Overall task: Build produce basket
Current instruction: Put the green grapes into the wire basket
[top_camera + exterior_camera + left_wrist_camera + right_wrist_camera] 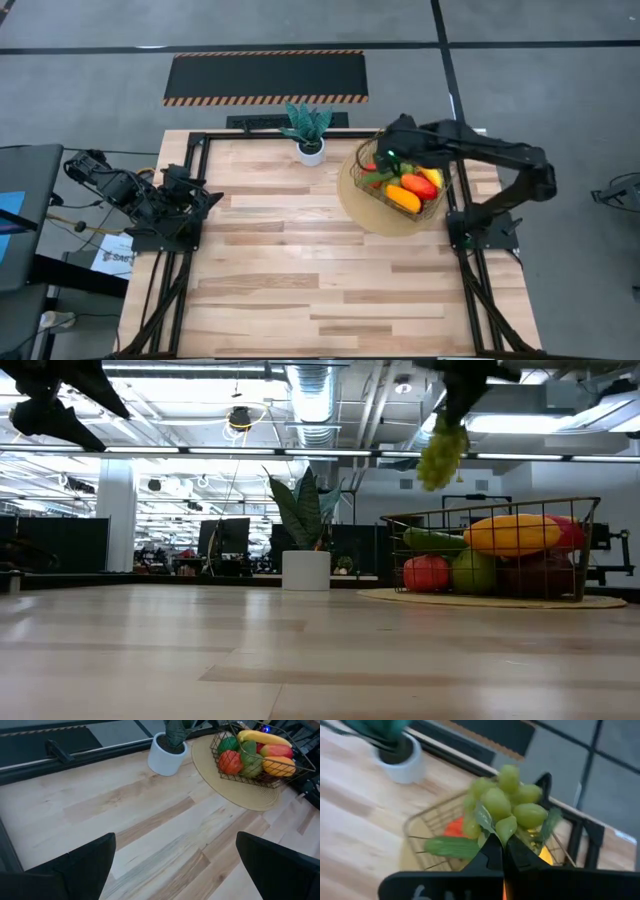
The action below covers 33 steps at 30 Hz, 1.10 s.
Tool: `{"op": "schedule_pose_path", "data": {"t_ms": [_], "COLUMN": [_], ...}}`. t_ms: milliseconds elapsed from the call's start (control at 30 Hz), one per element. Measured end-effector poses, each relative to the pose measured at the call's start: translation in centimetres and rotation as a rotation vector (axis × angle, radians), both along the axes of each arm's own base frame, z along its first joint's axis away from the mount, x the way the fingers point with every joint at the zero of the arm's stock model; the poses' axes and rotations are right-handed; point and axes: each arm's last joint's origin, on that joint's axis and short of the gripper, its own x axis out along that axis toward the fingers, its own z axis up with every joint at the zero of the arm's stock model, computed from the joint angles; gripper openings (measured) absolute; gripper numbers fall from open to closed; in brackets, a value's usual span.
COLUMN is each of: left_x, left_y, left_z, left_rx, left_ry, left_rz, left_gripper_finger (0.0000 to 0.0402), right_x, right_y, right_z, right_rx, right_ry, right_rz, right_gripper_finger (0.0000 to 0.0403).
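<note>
The gold wire basket (440, 196) stands on a round tan mat at the table's far right. It holds a banana, a red apple, green pears, a cucumber and orange-red peppers. It also shows in the low view (590, 550). My right gripper (388, 160) is shut on a bunch of green grapes (507, 805) above the basket's far left part. In the low view the grapes (440, 455) hang clear above the basket's rim. My left gripper (175, 855) is open and empty, raised at the table's left edge (205, 195). My right gripper pinches the grape bunch between its two fingertips at the bunch's upper end (496, 834), beside a small leaf. The fingers come from above. The bunch hangs below them, lifted clear of the basket and of the produce in it.
A spiky green plant in a white pot (310, 142) stands at the far edge, left of the basket. The tan mat (375, 215) reaches out past the basket toward the table's middle. Bare wood lies across the middle and the near side.
</note>
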Motion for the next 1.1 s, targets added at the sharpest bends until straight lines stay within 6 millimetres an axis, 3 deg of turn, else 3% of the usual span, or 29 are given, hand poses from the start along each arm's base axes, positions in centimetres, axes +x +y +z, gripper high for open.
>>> {"op": "schedule_pose_path", "data": {"t_ms": [233,667,1100], "left_x": [0.0,-0.2,-0.4], "left_y": [0.0,0.2,0.2], "left_z": [0.0,-0.1,-0.2], "left_rx": [0.002,0.021,0.025], "left_ry": [0.003,0.034,0.053], "left_rz": [0.0,-0.002,-0.006], "left_gripper_finger": [0.0399,0.0399,0.0399], "right_x": [1.9,4.1,6.8], "right_y": [-3.7,-9.4,-9.5], "right_z": [-3.9,-9.1,-12.1], "right_rx": [0.083,0.172,0.21], "right_ry": [0.162,0.351,0.354], "right_rz": [-0.083,-0.142,-0.104], "right_gripper_finger": [0.0001,0.0001,0.0012]}}
